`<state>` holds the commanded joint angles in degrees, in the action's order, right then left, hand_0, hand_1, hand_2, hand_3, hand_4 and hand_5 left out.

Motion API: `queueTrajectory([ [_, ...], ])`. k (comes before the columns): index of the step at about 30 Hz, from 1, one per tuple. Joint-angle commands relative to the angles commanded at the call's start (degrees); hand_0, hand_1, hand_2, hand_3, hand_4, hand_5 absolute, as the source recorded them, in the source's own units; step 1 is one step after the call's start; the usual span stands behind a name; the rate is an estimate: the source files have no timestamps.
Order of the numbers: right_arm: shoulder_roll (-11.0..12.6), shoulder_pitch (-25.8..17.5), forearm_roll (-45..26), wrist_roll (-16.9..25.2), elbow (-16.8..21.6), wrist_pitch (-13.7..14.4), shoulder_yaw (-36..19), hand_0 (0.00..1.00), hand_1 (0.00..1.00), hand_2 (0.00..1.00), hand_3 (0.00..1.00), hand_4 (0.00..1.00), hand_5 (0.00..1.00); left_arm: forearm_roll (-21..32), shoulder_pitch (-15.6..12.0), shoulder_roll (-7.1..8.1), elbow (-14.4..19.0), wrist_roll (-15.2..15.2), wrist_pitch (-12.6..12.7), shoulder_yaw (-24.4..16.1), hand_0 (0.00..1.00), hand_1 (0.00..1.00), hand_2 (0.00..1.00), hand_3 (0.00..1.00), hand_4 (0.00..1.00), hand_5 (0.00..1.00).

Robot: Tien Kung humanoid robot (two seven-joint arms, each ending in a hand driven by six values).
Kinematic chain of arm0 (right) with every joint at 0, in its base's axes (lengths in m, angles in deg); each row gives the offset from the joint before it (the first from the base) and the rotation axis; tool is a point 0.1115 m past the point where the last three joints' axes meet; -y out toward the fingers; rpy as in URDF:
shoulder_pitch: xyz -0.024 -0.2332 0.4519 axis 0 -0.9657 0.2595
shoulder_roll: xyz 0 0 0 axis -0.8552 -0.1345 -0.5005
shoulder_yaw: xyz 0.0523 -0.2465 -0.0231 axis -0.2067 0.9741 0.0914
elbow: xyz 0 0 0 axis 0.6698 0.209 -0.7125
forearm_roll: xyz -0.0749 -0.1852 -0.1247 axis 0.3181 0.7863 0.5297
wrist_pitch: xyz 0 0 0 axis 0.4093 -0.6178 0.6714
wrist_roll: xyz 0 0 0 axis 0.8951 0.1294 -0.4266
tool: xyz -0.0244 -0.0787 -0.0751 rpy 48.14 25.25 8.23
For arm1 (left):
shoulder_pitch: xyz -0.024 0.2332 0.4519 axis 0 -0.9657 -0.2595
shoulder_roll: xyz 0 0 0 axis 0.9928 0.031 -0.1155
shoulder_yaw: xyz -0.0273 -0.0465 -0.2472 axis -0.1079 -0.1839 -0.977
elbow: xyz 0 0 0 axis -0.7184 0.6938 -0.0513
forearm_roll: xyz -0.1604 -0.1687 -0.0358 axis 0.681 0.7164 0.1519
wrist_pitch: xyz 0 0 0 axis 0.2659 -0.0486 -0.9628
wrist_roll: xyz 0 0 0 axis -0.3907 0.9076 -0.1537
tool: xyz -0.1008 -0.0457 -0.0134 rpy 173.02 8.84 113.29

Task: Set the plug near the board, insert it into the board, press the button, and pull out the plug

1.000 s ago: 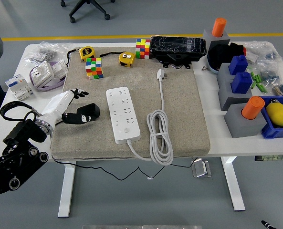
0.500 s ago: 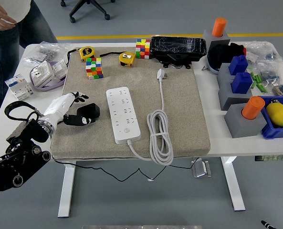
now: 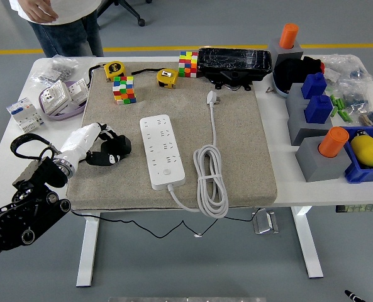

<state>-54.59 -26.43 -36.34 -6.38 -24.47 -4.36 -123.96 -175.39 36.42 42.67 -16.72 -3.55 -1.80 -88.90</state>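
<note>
The plug, a black one, sits on the grey mat at the left side, right at the tips of the left hand. The fingers lie over and around the plug's near end, touching it; whether they truly grip it or just rest on it, I cannot tell from up here. The hand wears a white cover and comes in from the lower left on the black arm.

Just to the right of the fingers, a short gap away, lies the board, a white power strip set lengthwise on the mat. All its sockets are bare, and its round button sits toward the near end. Further right of the fingers, past the board, a white cable lies coiled, running up to a white plug at the far side of the mat.

Beyond the fingers, toward the far edge, stand a colourful cube, two yellow tape measures and a second cube. The white worktop carries grey blocks with orange and blue pegs well away on the right. A person stands at the far left corner, hands off the worktop.
</note>
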Motion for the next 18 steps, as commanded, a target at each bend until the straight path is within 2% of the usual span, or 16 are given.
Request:
queueTrajectory([
  [1,0.0,0.0,0.0,0.0,0.0,0.0,0.1,0.6,0.641,0.648,0.553,0.949,0.493,0.2,0.1,-0.02,-0.1,-0.5,0.5,0.1,0.459,0.434,0.469,0.541,0.712,0.062],
  [6,0.0,0.1,0.0,0.0,0.0,0.0,0.0,0.6,0.641,0.648,0.553,0.949,0.493,1.8,0.1,0.08,0.0,-2.7,1.7,0.0,0.459,0.434,0.469,0.541,0.712,0.062],
  [7,0.0,0.0,0.0,0.0,0.0,0.0,0.0,0.6,0.642,0.648,0.553,0.949,0.493,2.0,0.1,0.14,0.2,-3.2,1.7,-0.1,0.432,0.414,0.451,0.541,0.709,0.023],
  [15,0.1,-0.1,0.0,0.0,-0.1,0.0,0.0,0.6,0.642,0.648,0.553,0.949,0.493,4.3,0.3,0.61,2.3,-8.0,1.4,0.4,0.432,0.415,0.451,0.541,0.702,0.003],
  [18,0.1,-0.1,0.0,0.0,0.0,0.0,0.1,0.6,0.642,0.648,0.553,0.949,0.493,4.7,0.7,0.49,2.4,-8.9,1.1,1.0,0.432,0.415,0.451,0.541,0.702,0.003],
])
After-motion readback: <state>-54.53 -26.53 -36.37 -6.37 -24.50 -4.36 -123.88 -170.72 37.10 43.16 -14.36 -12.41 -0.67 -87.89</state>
